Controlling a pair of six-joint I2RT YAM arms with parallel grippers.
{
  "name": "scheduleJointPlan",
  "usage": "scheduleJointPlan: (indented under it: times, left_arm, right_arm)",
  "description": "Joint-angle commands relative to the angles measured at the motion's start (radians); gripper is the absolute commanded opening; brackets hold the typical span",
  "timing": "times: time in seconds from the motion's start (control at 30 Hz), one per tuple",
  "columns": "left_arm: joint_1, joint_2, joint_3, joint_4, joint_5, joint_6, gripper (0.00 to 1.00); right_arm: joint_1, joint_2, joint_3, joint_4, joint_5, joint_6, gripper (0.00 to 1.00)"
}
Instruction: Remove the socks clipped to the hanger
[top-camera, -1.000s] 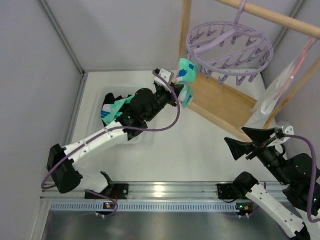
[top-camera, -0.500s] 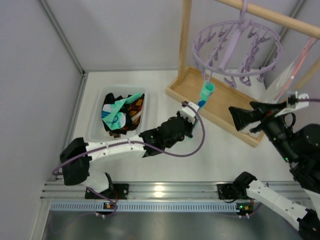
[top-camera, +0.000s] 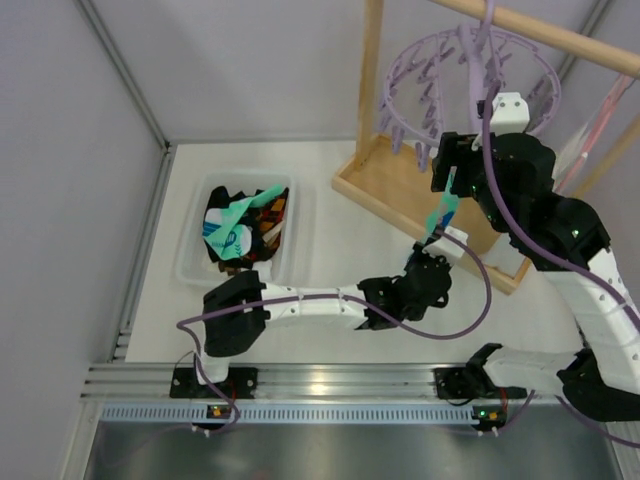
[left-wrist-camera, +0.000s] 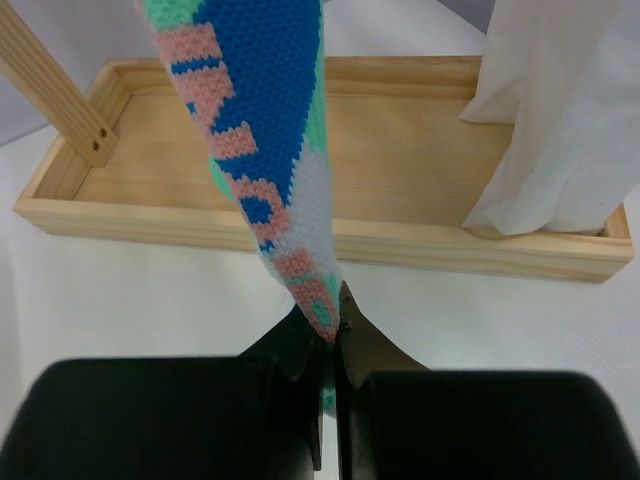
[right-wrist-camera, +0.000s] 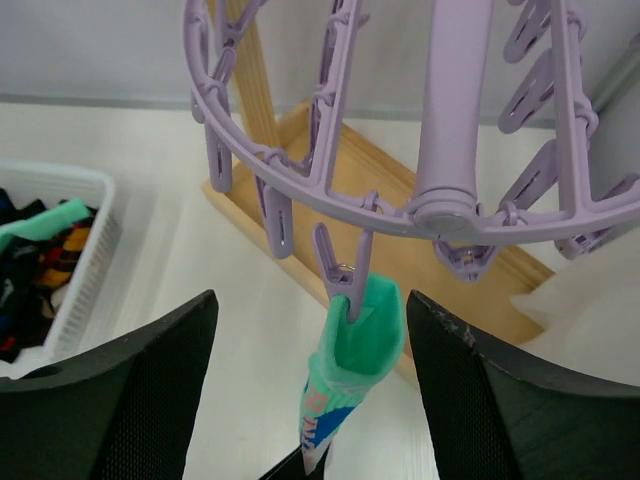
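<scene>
While the left end effector (left-wrist-camera: 335, 340) pinches the toe of the mint sock (right-wrist-camera: 360, 345) hanging mid-frame from a hanger (right-wrist-camera: 455, 110) peg (right-wrist-camera: 335, 265), the spread right end effector (right-wrist-camera: 312, 320) may miss it; tugging would stretch the sock.

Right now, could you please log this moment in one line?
left gripper: shut on toe of mint-teal knit sock | right gripper: open, flanking cuff | sock: clipped on round lavender plastic hanger

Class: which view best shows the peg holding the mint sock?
Right wrist: the lavender peg clamps the mint sock at its cuff, unobstructed. In top external the peg is indistinguishable; left wrist shows only sock.
</scene>
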Motion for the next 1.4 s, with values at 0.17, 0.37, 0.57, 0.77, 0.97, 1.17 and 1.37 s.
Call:
scheduleJointPlan:
  times: [0.17,0.37,0.57,0.77,0.97,1.17,1.37]
  left_arm:
    - [-0.03,0.067,0.138,0.019,-0.038,0.03,0.0]
    - [-0.033,0.081,0.153,0.019,-0.021,0.028,0.0]
    - [-0.04,0.089,0.172,0.02,-0.015,0.038,0.0]
    - [-0.044,0.08,0.167,0.02,-0.012,0.039,0.0]
    - [-0.047,0.081,0.165,0.019,-0.001,0.036,0.0]
    - [-0.047,0.072,0.153,0.019,0.005,0.022,0.0]
    - [-0.047,0.061,0.138,0.019,-0.007,0.03,0.0]
  right_arm:
    - [0.022,0.054,-0.01,-0.068,0.195,-0.082,0.71]
    - [0.037,0.094,-0.033,-0.03,0.296,-0.111,0.68]
    - [0.065,0.147,-0.056,0.033,0.333,-0.121,0.63]
    - [0.065,0.164,-0.094,0.132,0.365,-0.15,0.61]
    - [0.066,0.147,-0.159,0.202,0.423,-0.182,0.61]
    - [0.059,0.123,-0.228,0.313,0.443,-0.249,0.56]
    - [0.034,0.112,-0.24,0.356,0.407,-0.272,0.47]
